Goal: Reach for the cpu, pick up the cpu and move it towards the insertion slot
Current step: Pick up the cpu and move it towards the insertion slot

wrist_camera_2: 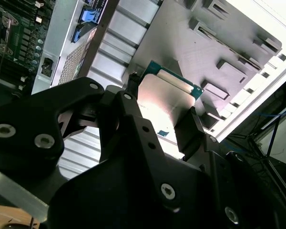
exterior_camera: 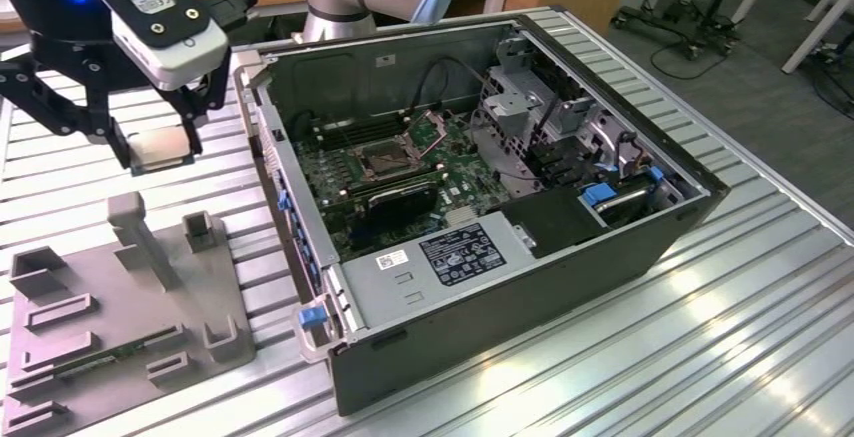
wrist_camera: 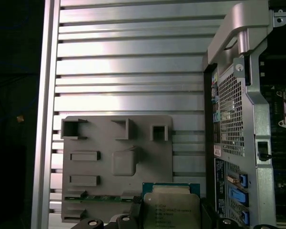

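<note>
Two fingers (wrist_camera_2: 189,128) of your hand (wrist_camera_2: 159,109) pinch the cpu (wrist_camera_2: 167,95) by opposite edges, held above the grey tray (exterior_camera: 214,287); judge it light, stiff and fragile, so grip the rim, never the face.

Tray (exterior_camera: 120,337) beside case (exterior_camera: 561,277); insertion slot (exterior_camera: 380,164) inside

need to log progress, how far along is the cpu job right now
Done: the reach and pick-up look complete. The cpu is gripped by the end effector and held up clear of the grey tray.
In hand: the cpu hangs on the exterior view's left of the open case.
Left: the slot on the board is not yet reached; the cpu is outside the case.
</note>
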`<move>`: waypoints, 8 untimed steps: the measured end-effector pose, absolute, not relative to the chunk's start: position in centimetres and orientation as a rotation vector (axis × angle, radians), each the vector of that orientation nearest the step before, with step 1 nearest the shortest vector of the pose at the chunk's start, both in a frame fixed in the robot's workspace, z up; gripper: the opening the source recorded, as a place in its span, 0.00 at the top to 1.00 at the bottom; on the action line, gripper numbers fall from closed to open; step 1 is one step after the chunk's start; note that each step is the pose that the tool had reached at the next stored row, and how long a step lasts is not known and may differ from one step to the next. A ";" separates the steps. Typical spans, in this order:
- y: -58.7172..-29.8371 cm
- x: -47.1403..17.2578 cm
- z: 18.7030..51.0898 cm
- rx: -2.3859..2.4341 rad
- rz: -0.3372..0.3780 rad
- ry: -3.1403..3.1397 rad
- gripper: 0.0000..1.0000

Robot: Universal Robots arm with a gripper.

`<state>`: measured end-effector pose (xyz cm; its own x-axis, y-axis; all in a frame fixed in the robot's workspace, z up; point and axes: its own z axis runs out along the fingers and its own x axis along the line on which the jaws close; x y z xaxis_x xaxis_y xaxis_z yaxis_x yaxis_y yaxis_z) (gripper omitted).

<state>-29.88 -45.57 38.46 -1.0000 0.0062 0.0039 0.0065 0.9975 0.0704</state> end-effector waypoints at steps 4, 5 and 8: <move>-45.6 -29.8 38.5 -0.010 -0.111 -3.136 0.45; -45.6 -29.8 38.5 -0.010 -0.111 -3.136 0.45; -45.6 -29.7 38.4 -0.010 -0.111 -3.136 0.45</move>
<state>-29.70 -45.57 38.45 -1.0000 0.0062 0.0038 0.0064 0.9975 0.0705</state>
